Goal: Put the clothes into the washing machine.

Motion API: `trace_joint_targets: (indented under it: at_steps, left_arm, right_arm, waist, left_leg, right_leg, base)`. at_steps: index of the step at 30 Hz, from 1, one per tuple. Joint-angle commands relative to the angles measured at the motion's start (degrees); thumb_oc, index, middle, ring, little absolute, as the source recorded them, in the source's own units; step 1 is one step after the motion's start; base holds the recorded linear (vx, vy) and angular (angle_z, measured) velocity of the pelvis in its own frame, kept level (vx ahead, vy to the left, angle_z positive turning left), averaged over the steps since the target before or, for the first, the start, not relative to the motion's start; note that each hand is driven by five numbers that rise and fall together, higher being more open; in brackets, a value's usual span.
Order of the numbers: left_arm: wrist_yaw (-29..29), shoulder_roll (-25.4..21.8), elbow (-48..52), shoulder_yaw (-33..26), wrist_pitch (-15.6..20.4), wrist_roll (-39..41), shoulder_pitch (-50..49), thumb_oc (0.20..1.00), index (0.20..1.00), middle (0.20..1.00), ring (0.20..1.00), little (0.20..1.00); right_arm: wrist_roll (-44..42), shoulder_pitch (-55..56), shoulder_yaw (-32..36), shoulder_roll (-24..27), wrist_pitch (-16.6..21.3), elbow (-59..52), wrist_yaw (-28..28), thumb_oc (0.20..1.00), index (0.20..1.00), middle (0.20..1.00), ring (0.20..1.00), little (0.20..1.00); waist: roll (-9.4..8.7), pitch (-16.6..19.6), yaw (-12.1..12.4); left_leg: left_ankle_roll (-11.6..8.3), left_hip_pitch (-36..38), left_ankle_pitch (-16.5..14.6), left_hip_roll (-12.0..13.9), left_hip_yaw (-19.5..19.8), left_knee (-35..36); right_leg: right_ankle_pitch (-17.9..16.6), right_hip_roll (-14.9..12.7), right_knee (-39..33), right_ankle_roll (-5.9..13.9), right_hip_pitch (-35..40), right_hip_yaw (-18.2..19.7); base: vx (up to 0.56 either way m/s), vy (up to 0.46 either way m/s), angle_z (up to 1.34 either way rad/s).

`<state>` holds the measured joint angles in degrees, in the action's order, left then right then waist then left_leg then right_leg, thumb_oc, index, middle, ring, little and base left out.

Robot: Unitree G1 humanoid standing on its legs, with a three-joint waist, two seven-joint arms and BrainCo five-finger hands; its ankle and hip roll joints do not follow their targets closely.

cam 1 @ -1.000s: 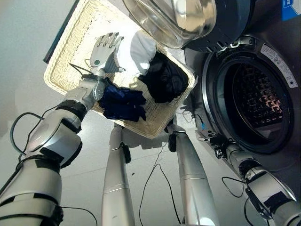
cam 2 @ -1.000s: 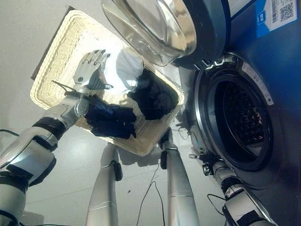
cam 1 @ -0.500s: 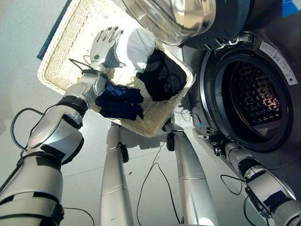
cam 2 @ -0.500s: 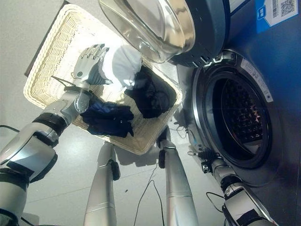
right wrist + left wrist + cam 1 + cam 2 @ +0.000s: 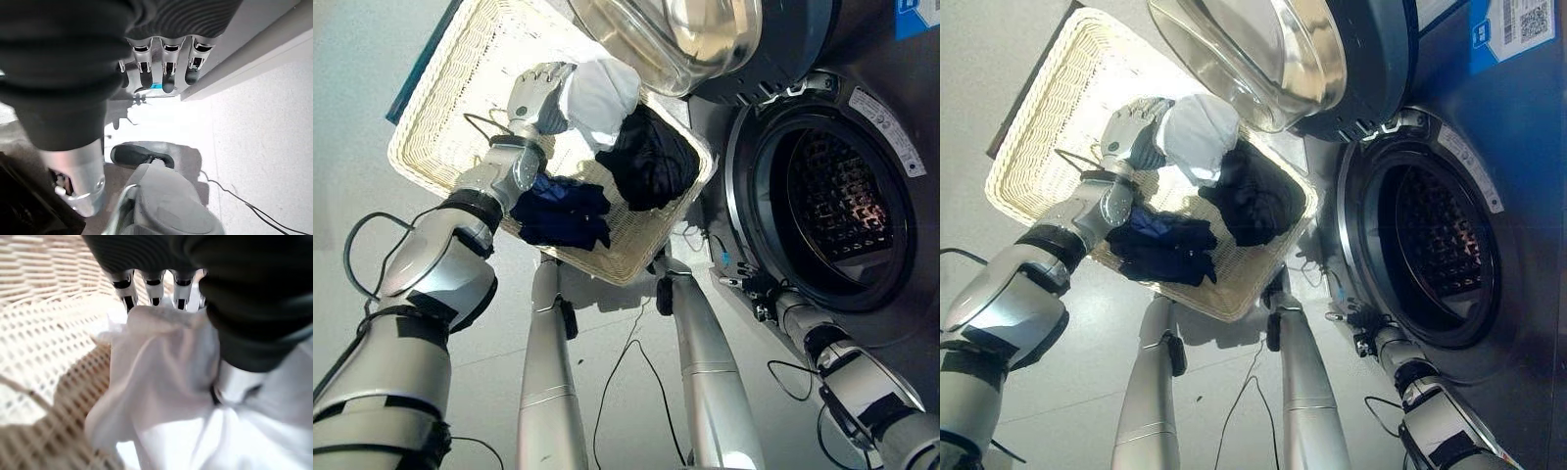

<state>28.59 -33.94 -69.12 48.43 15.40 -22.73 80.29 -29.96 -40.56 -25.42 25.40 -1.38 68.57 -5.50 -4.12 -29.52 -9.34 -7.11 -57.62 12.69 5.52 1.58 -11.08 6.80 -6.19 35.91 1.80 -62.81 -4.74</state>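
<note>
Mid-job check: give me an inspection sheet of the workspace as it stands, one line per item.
Surface: pale floor; wicker basket on it beside the washing machine.
Job's things: white garment, black garment and dark blue garment, all in the basket.
Washing machine: door swung open; drum looks empty.
Clutter: nothing seen.
Hands: left hand curled on the white garment; right hand low by the machine's front, fingers open, holding nothing.
Cables: nothing seen besides the robot's own.
Surroundings: nothing seen.
</note>
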Motion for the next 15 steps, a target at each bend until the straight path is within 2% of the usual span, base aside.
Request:
trace_joint_targets:
  at_steps: [1, 15]
  left_arm:
    - [-4.5, 3.6, -3.6, 1.9, 0.2, 1.7, 1.2, 0.200, 0.200, 0.200, 0.200, 0.200]
    - [-5.3, 4.4, -4.2, -0.1, 0.2, 4.5, -0.3, 0.200, 0.200, 0.200, 0.200, 0.200]
  right_arm:
    - [-1.6, -0.4, -1.9, 0.9, -0.4, 1.0, 0.3, 1.000, 1.000, 1.000, 1.000, 1.000]
    - [-2.8, -0.2, -1.7, 0.2, 0.0, 0.6, 0.7, 1.000, 1.000, 1.000, 1.000, 1.000]
  waist:
    - [-2.91, -0.3, -0.4]
    - [-2.87, -0.3, -0.4]
  left_leg:
    - [0.78, 0.9, -8.3, -3.1, -3.4, -8.3]
    - [0.59, 1.3, -7.7, -3.1, -3.9, -7.4]
  right_leg:
    - [-18.6, 3.9, -21.6, 5.68, 3.8, 2.2]
    - [-18.8, 3.9, -22.1, 5.70, 4.0, 1.9]
  base:
    - [0.00, 0.000, 0.00]
    - [0.00, 0.000, 0.00]
